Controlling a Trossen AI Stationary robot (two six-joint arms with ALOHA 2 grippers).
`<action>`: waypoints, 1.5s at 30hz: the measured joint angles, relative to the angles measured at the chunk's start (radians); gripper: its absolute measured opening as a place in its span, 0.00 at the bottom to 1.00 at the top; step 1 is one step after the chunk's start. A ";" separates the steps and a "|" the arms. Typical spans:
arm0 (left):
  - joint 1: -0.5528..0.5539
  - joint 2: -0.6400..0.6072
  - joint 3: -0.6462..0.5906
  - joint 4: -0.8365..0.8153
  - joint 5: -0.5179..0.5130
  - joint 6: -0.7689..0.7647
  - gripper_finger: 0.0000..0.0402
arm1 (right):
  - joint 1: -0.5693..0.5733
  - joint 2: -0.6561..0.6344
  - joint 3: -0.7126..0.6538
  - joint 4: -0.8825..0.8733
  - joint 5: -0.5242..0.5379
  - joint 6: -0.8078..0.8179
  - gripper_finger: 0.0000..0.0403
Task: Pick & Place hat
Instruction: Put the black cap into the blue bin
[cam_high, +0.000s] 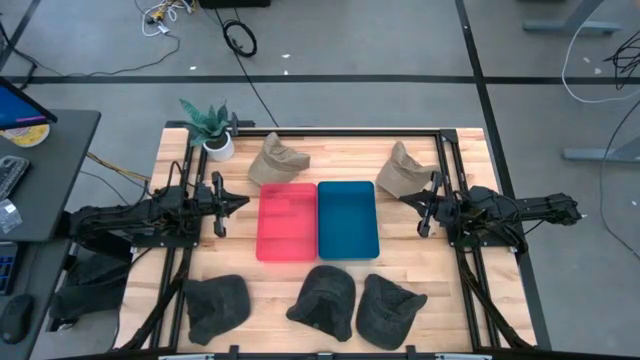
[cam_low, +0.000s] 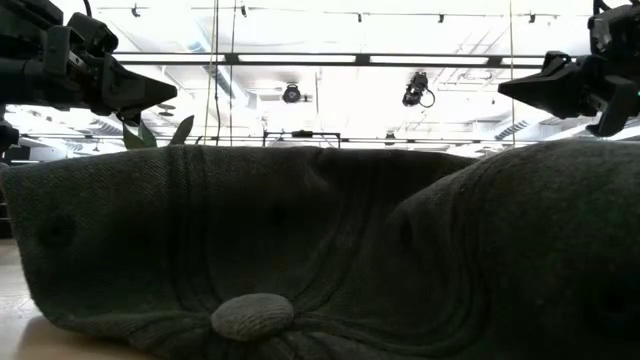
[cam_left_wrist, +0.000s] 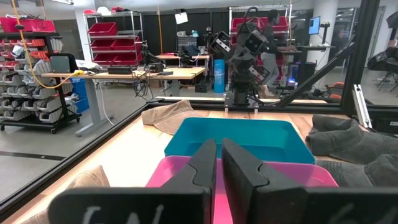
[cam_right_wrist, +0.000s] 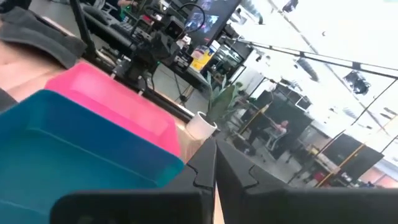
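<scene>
Overhead and wrist views of the wooden table (cam_high: 400, 275). Five hats lie on it. Two tan hats sit near the far edge: one (cam_high: 277, 160) just beyond the red tray (cam_high: 286, 221), one (cam_high: 404, 168) just beyond the far right corner of the blue tray (cam_high: 348, 219). Three dark hats line the near edge: one (cam_high: 217, 303) toward the left corner, one (cam_high: 325, 298) at the middle, one (cam_high: 388, 308) just right of it, the last two touching. The hats are crumpled, so the way each points and its long axis cannot be told with confidence. The two trays stand side by side, touching, at the table's middle, long axes running from far edge to near edge. A potted plant (cam_high: 211, 128) stands at the far left corner.

The left gripper (cam_high: 238, 203) hovers just left of the red tray, fingers (cam_left_wrist: 202, 165) together, holding nothing. The right gripper (cam_high: 407, 199) hovers just right of the blue tray, beside the right tan hat, fingers (cam_right_wrist: 205, 165) likewise together and empty
</scene>
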 joint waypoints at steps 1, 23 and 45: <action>0.000 0.000 0.000 0.000 0.000 0.000 0.07 | 0.000 0.000 0.000 0.000 0.000 0.000 0.03; 0.000 0.000 0.000 0.000 0.000 0.000 0.07 | 0.000 -0.001 0.001 0.892 -0.281 0.415 0.03; 0.000 0.000 0.000 0.000 0.000 0.000 0.07 | 0.000 0.251 0.855 -0.075 -0.108 0.709 0.03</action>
